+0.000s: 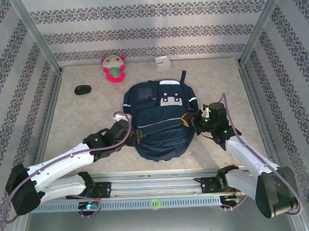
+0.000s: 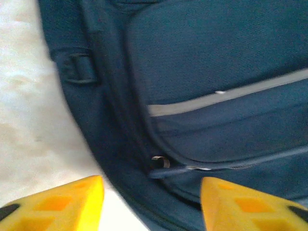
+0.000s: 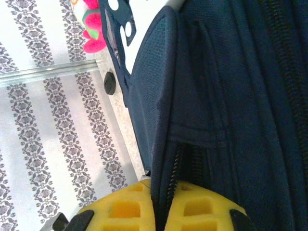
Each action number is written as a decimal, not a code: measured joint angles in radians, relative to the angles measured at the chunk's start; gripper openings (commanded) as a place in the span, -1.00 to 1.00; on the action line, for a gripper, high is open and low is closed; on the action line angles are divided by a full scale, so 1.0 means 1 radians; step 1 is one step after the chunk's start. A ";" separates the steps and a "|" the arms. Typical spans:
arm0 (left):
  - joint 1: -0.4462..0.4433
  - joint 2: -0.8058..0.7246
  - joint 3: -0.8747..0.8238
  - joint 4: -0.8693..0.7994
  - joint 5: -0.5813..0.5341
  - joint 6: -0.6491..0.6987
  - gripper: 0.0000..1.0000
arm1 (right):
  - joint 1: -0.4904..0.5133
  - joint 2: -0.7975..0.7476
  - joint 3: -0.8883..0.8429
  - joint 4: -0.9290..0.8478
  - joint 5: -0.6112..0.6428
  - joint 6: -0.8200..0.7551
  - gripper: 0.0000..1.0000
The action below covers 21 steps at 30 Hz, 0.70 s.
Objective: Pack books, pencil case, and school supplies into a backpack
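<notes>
The navy backpack lies flat in the middle of the table, its white-grey patch toward the far wall. My left gripper is at its left edge. In the left wrist view that gripper is open, its yellow fingers apart, with a small zipper pull on the blue fabric just beyond them. My right gripper is at the pack's right side. It is shut on the backpack's zipper edge. The books, pencil case and school supplies are hidden from view.
A pink and green plush toy, a small white box and a black oval object sit near the back wall. Patterned walls enclose the table on three sides. A metal rail runs along the near edge.
</notes>
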 measured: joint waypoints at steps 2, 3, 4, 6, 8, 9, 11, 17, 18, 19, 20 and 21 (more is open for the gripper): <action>0.000 -0.002 -0.009 0.039 0.047 0.097 0.43 | -0.013 0.019 0.022 -0.022 -0.029 -0.034 -0.49; 0.000 -0.002 -0.009 0.055 0.064 0.151 0.47 | -0.023 0.031 0.039 -0.043 -0.048 -0.060 -0.36; 0.002 -0.004 -0.009 0.069 0.074 0.200 0.48 | -0.032 0.042 0.063 -0.073 -0.066 -0.093 -0.26; 0.018 -0.014 -0.010 0.085 0.089 0.266 0.48 | -0.049 0.060 0.122 -0.152 -0.089 -0.183 -0.09; 0.056 -0.031 -0.011 0.098 0.094 0.299 0.49 | -0.061 0.068 0.201 -0.260 -0.087 -0.326 0.05; 0.075 -0.039 -0.011 0.103 0.096 0.301 0.49 | -0.062 0.068 0.240 -0.315 -0.076 -0.404 0.08; 0.119 -0.056 -0.015 0.123 0.105 0.297 0.49 | -0.062 0.066 0.315 -0.417 -0.047 -0.581 0.12; 0.182 -0.081 -0.045 0.156 0.121 0.238 0.49 | 0.021 0.047 0.473 -0.595 0.053 -1.094 0.14; 0.187 -0.081 -0.046 0.156 0.124 0.229 0.49 | 0.050 0.047 0.492 -0.616 0.070 -1.173 0.14; 0.195 -0.081 -0.046 0.156 0.127 0.217 0.49 | 0.088 0.051 0.514 -0.639 0.091 -1.267 0.14; 0.203 -0.081 -0.046 0.157 0.131 0.207 0.49 | 0.126 0.056 0.531 -0.655 0.109 -1.353 0.15; 0.210 -0.081 -0.046 0.157 0.133 0.200 0.49 | 0.166 0.064 0.542 -0.668 0.127 -1.434 0.15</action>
